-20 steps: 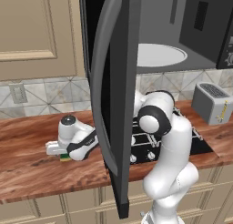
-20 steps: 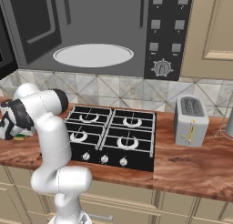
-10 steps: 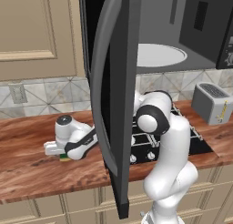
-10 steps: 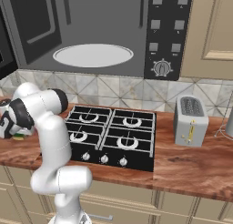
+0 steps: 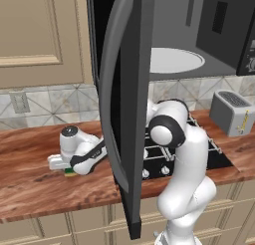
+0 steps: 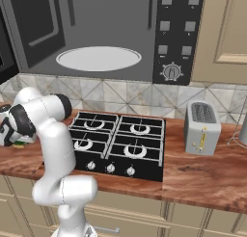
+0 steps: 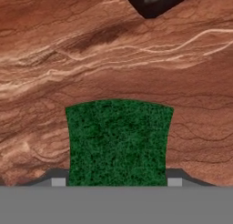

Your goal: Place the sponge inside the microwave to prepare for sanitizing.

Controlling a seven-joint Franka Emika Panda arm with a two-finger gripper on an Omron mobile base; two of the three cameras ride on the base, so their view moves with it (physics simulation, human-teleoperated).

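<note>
Small rectangular green-topped, yellow-based sponge point(image 7: 118, 143) flat on reddish-brown wooden worktop point(image 7: 113, 59), left of black stove. Two-finger claw point(image 5: 67, 167) lowered astride sponge, fingertips point(image 7: 58, 181) flanking both sides; pinch unconfirmed. Large black microwave point(image 6: 106, 33) open, ready for loading.

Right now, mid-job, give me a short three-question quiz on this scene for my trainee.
1. True or false: the microwave door is shut.
2. Multiple choice: where does the sponge lie? A) on the turntable B) on the wooden counter, between the gripper fingertips C) on the stove
3. Short answer: what stands on the counter to the right of the stove in the right base view?

Key: 1. False; the door hangs wide open and the white turntable shows. 2. B. 3. The silver toaster.
</note>
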